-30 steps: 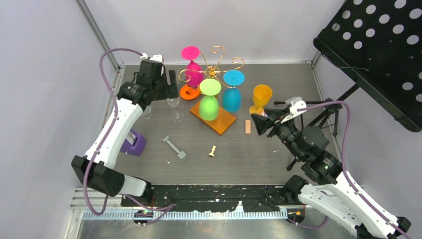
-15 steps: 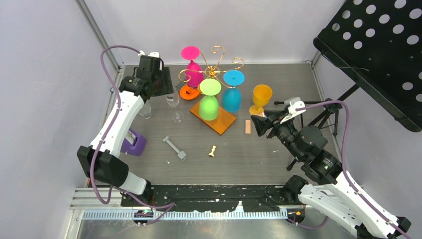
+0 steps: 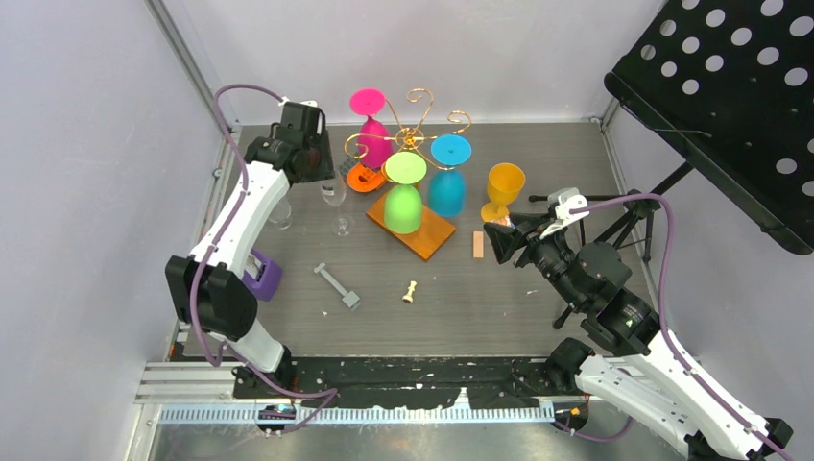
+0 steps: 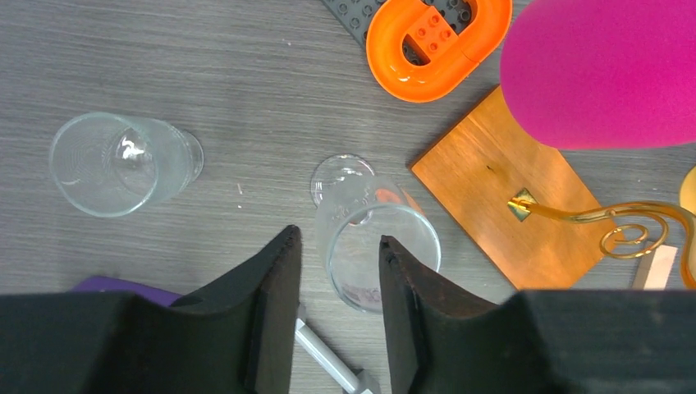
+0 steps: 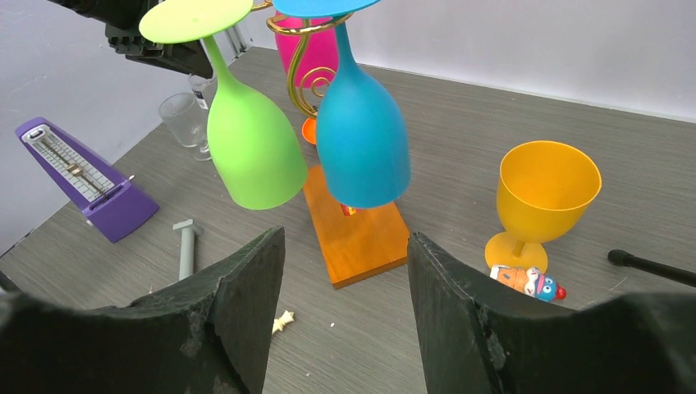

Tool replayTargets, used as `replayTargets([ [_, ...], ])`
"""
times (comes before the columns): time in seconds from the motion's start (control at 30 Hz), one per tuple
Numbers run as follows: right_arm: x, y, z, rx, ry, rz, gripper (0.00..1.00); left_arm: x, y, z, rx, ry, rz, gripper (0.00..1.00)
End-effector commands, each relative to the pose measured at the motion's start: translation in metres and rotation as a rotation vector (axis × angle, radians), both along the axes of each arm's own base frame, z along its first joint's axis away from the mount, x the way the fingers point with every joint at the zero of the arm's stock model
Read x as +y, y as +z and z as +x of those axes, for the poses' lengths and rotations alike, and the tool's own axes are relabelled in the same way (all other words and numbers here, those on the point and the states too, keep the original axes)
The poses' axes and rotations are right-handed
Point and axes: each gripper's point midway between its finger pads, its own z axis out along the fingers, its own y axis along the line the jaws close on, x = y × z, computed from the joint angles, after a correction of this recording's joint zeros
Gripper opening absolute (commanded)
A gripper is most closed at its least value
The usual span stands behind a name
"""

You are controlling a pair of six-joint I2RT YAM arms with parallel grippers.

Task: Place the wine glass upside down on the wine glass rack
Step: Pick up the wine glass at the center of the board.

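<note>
The gold wire rack [image 3: 413,134] stands on its orange-brown wooden base [image 3: 430,242] at the back middle. A pink [image 3: 372,134], a green [image 3: 403,200] and a blue glass [image 3: 446,187] hang upside down on it. A clear wine glass [image 3: 334,192] stands upright left of the base. My left gripper [image 3: 326,165] is open and empty above it; in the left wrist view the glass [image 4: 361,238] shows between and behind the gripper [image 4: 336,240]. A yellow goblet [image 3: 504,187] stands upright right of the rack. My right gripper [image 3: 501,240] is open and empty, near the goblet [image 5: 546,197].
A second clear glass [image 3: 280,213] stands at the left. An orange brick ring [image 3: 363,178], a purple metronome [image 3: 257,277], a grey bolt [image 3: 336,285], a small chess piece [image 3: 410,291] and a toy figure [image 5: 529,281] lie around. A black perforated stand [image 3: 730,106] rises at the right.
My left arm has drawn its wrist back and to the right, toward the rear of the table. The clear wine glass has stayed in place. The right arm has hardly moved.
</note>
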Motion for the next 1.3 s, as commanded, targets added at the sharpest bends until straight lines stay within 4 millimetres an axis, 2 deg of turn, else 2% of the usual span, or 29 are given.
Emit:
replayTargets([
  [0.0,-0.001,0.006,0.001,-0.015,-0.006,0.012,0.63,-0.001,0.019,0.015,-0.060,-0.016,0.003,0.38],
  [0.1,-0.002,0.005,0.000,-0.011,-0.008,0.010,0.63,0.001,0.014,0.018,-0.048,-0.017,0.022,0.36],
  [0.3,-0.003,0.003,0.000,-0.009,-0.013,0.010,0.63,0.004,0.007,0.020,-0.029,-0.022,0.058,0.25],
  [0.5,-0.003,0.002,-0.001,-0.006,-0.012,0.014,0.63,0.008,0.003,0.019,-0.015,-0.024,0.087,0.19],
  [0.67,-0.002,0.001,0.000,-0.001,-0.010,0.013,0.63,0.009,0.005,0.019,-0.020,-0.024,0.092,0.13],
  [1.0,-0.002,0.003,0.000,-0.004,-0.010,0.014,0.63,0.008,0.005,0.017,-0.014,-0.042,0.091,0.08],
  [1.1,-0.002,0.004,0.000,-0.006,-0.010,0.016,0.63,0.007,0.006,0.016,-0.014,-0.048,0.090,0.03],
  [1.27,-0.003,0.005,0.000,-0.007,-0.011,0.017,0.63,0.008,0.019,0.012,-0.042,-0.048,0.082,0.00],
])
